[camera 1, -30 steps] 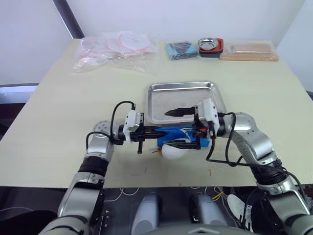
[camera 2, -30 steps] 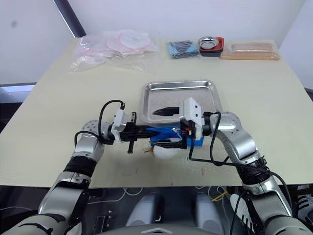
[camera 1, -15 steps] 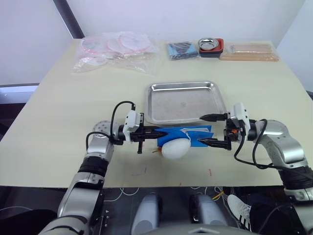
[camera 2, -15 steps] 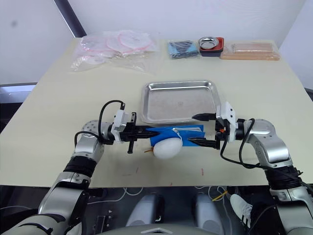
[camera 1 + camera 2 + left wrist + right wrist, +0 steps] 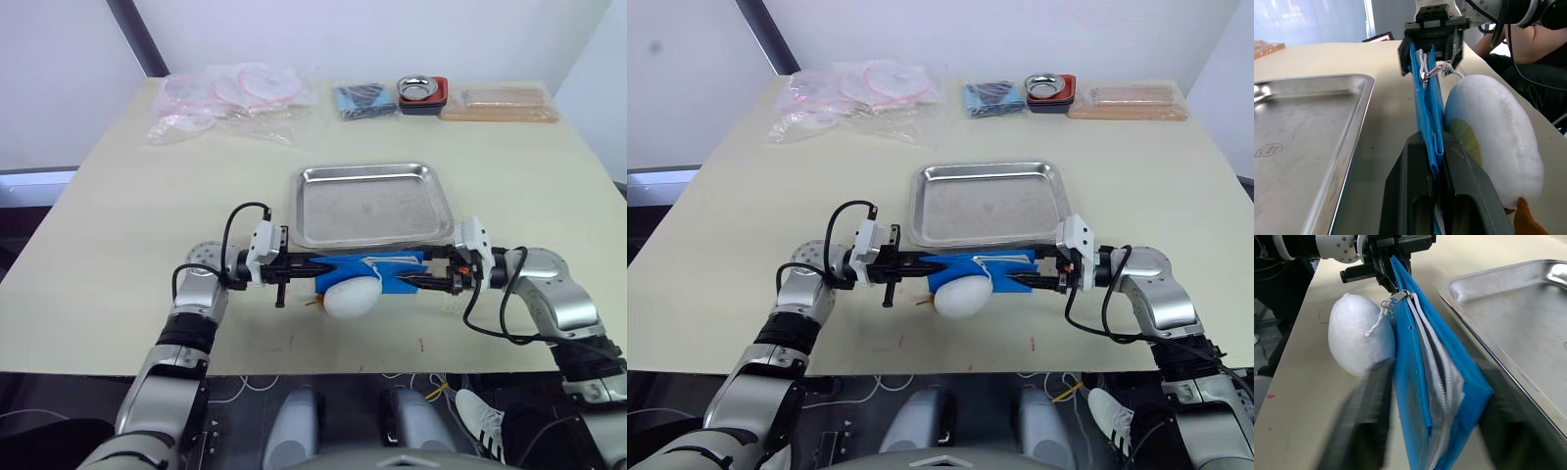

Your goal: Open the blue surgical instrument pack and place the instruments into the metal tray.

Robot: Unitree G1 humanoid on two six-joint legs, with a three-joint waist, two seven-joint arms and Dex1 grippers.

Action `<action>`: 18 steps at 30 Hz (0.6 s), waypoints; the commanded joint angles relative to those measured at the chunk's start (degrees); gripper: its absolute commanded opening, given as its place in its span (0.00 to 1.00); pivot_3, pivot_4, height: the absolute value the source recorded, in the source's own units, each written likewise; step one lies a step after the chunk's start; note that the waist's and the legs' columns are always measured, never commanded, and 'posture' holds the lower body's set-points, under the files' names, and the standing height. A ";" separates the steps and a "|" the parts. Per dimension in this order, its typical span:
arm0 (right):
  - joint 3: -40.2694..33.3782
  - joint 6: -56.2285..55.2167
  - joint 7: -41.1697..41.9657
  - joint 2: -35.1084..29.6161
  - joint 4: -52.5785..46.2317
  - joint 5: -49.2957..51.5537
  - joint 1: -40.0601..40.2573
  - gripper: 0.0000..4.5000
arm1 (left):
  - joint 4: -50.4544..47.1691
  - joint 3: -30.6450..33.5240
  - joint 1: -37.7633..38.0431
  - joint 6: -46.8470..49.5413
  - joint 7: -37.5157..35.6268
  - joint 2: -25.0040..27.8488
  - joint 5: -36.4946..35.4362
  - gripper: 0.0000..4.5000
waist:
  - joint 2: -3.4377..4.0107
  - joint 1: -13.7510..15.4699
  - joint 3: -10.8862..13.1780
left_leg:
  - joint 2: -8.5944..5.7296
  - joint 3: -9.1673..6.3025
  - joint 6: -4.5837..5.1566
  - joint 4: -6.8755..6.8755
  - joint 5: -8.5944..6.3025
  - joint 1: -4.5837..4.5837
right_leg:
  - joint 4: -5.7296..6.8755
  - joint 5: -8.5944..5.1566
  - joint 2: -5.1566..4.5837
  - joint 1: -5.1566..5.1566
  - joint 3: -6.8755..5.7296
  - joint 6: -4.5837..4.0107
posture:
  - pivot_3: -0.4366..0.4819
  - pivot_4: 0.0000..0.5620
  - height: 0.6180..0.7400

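The blue surgical instrument pack stands on edge along the near rim of the metal tray, between my two grippers. My left gripper is shut on its left end. At the other end, my right gripper is still closing its fingers around the pack. The zipper along the top edge is partly parted, and its metal pull with a white cord sits toward the left gripper's end. The instruments are hidden inside the pack. The tray holds nothing.
A white plush egg shape lies against the pack's near face. Along the far table edge sit clear bags with pink rings, a dark-blue bundle, a small steel bowl on a red base and a tan flat box.
My right gripper swung from above the pack out to the right, came down to the pack's right end and began closing its wide-open fingers around it. The left gripper held still.
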 commanded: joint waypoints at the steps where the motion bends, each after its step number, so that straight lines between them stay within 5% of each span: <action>1: -0.32 -0.67 0.66 0.54 -1.07 0.85 -0.68 0.06 | 1.70 -2.40 1.09 0.17 -1.40 -0.02 2.94 0.00 | 0.00 -0.01 0.00 | 0.00 0.01 0.00 0.00 0.00 0.00 | 0.00 0.00 0.00 0.00 0.00 0.00 | 0.48 0.27 1.00; 18: 0.02 -1.74 1.51 1.79 1.20 0.06 -1.62 0.00 | 0.83 -2.24 1.32 0.72 -1.25 0.53 2.63 0.00 | 0.00 -0.39 0.00 | 0.01 0.00 0.00 0.00 0.00 0.03 | 0.02 0.00 0.02 0.01 0.00 0.00 | 0.48 0.27 1.00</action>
